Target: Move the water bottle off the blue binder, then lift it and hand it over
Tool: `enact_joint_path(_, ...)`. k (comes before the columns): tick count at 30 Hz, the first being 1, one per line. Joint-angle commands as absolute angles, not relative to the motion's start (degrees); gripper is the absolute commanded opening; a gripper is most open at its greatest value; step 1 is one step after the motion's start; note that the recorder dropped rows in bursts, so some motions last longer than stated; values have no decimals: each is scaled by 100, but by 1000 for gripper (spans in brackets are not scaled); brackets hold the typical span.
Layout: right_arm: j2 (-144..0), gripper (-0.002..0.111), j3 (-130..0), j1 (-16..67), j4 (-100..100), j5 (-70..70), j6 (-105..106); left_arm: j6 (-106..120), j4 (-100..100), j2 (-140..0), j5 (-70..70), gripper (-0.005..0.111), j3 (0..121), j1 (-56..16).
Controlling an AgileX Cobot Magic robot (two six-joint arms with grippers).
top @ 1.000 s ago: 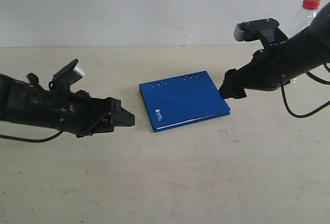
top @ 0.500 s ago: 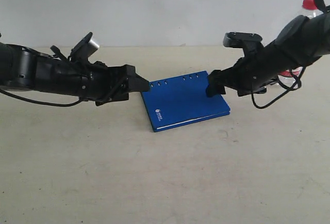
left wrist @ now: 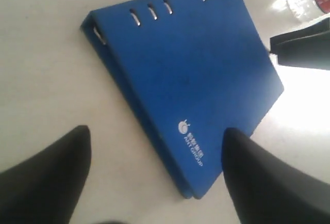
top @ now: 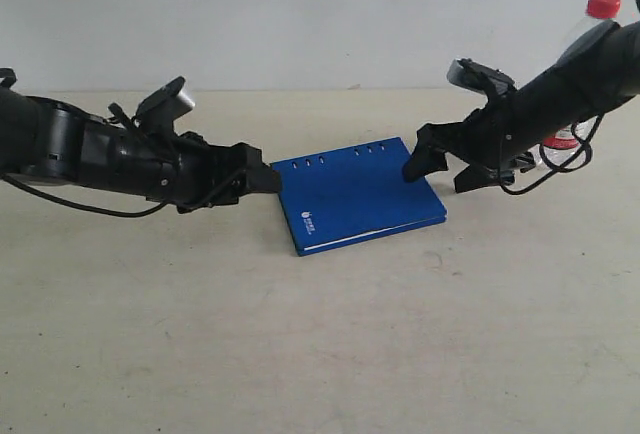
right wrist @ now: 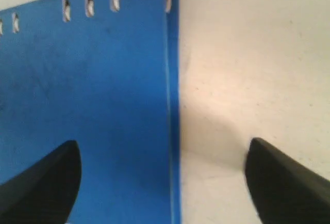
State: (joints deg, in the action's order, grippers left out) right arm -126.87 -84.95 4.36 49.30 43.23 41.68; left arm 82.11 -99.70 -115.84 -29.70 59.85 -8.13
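The blue binder lies flat and closed on the table, with nothing on it. Behind my right arm at the far right stands the water bottle, red cap up, off the binder and partly hidden. My left gripper is open, low at the binder's left edge. My right gripper is open at the binder's right edge. In the left wrist view the binder fills the space beyond the open gripper, and the bottle shows in a corner. In the right wrist view the open gripper straddles the binder's side edge.
The beige table stretches bare in front of the binder. A pale wall closes off the back. Black cables hang off the right arm near the bottle.
Both arms have closed in on the binder, the left gripper reaching its left edge and the right gripper dropping to its right edge. The bottle has stayed put.
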Motion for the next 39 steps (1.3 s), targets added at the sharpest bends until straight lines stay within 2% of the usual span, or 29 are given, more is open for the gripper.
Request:
enact_joint_path(1, -12793, 78, -8527, 289, 5686, 5007, 5080, 8353, -9995, -11801, -2935, 67, 6025, -854)
enact_joint_path(9, -12814, 77, -8527, 299, 6873, 6595, 6358, 8640, -9995, -11949, -3259, 67, 6091, -854)
enact_joint_path(11, -12814, 72, -8527, 299, 7093, 6996, 6497, 8746, -9995, -11974, -3364, 67, 6102, -854)
enact_joint_path(14, -12803, 55, -8527, 312, 7586, 6996, 6649, 8785, -9995, -11971, -3364, 67, 6102, -854)
enact_joint_path(17, -12803, 44, -8527, 335, 7712, 6996, 6607, 8850, -9995, -11971, -3364, 67, 6102, -854)
enact_joint_path(23, -12813, 44, -8527, 408, 7294, 6437, 6138, 8867, -9995, -11971, -3364, 67, 6102, -854)
enact_joint_path(27, -12813, 44, -8527, 408, 7286, 5520, 6138, 8864, -9995, -11971, -3364, 65, 6102, -854)
enact_joint_path(29, -12813, 44, -8527, 408, 7286, 5068, 6073, 8864, -9995, -11971, -3364, 55, 6102, -854)
enact_joint_path(32, -12813, 44, -8527, 408, 7286, 4880, 5935, 8886, -9995, -11971, -3340, 22, 6102, -854)
enact_joint_path(34, -12803, 44, -8527, 408, 7270, 4917, 5956, 9089, -9995, -11971, -3328, 5, 6102, -854)
enact_joint_path(39, -12780, 43, -8527, 398, 7219, 5044, 6497, 9872, -9927, -11971, -3620, 4, 6102, -854)
